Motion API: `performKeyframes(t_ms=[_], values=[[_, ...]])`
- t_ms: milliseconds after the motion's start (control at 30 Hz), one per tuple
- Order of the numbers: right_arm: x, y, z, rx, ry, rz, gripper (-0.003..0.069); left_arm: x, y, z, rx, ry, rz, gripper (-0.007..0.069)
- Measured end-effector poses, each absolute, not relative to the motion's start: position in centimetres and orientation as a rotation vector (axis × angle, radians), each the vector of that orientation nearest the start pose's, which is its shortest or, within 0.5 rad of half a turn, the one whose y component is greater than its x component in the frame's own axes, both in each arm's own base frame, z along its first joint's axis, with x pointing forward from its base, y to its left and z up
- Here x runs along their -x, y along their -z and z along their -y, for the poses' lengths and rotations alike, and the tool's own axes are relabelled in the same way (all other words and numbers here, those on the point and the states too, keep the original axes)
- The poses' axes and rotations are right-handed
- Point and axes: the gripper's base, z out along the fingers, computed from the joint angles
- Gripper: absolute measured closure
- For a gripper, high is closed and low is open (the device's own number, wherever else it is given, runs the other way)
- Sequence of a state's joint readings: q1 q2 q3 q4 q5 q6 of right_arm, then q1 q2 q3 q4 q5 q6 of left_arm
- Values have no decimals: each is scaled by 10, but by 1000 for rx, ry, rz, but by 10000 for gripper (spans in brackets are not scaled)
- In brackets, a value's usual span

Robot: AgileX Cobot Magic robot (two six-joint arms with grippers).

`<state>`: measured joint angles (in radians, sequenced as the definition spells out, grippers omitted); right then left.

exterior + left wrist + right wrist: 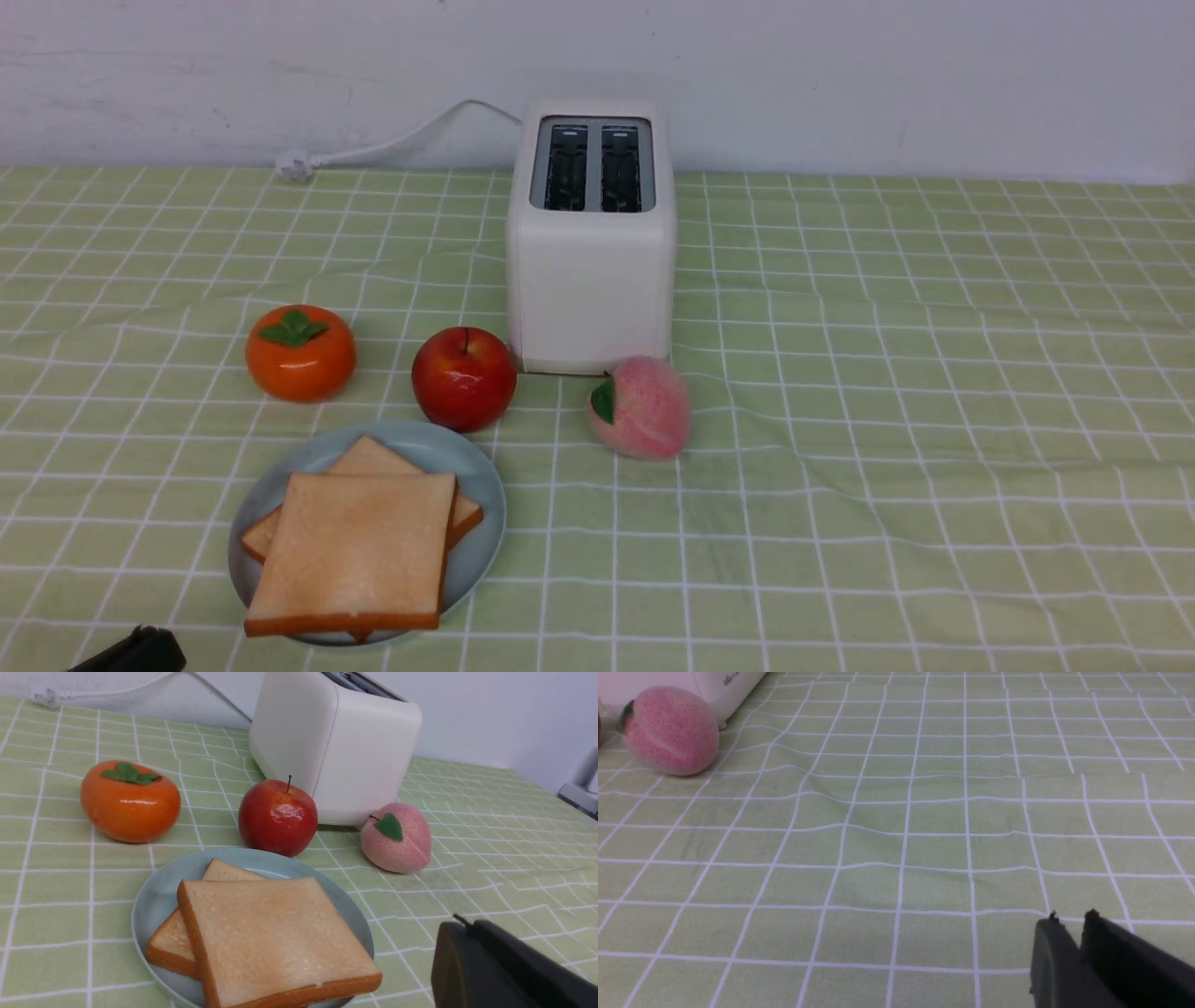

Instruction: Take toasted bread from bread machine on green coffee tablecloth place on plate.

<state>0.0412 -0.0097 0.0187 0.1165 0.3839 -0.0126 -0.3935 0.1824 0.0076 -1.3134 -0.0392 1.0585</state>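
Two slices of toasted bread [359,551] lie stacked on the pale blue-grey plate [481,485] at the front left of the green coffee tablecloth [887,420]. They also show in the left wrist view [271,938] on the plate [154,896]. The white bread machine [591,280] stands at the back middle, both slots dark and empty. My left gripper [467,926] is shut and empty, raised near the plate; its tip shows at the front view's bottom edge [140,649]. My right gripper [1070,919] is slightly open and empty over bare cloth; it is out of the front view.
An orange persimmon [300,353], a red apple [464,377] and a pink peach [640,407] sit between the plate and the toaster. The toaster's white cord [392,145] runs along the back wall to the left.
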Motion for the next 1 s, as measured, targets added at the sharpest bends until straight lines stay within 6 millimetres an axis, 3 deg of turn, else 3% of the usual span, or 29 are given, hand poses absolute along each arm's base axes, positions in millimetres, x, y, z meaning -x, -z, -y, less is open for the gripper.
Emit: performKeyframes(t_ms=[167,567,867,1000], values=[[-52,-173,-6,-21,-135,-1876,558,-68,-212,25,-163,398,-1616,638],[-52,-173,-6,-21,-135,-1876,542,-66,-209,27,-220,392,-1644,638],[-52,-173,-6,-21,-135,-1876,532,-58,-201,8,1,212,-1556,638],[-52,-173,-6,-21,-135,-1876,528,-57,-192,4,66,147,-1638,638]])
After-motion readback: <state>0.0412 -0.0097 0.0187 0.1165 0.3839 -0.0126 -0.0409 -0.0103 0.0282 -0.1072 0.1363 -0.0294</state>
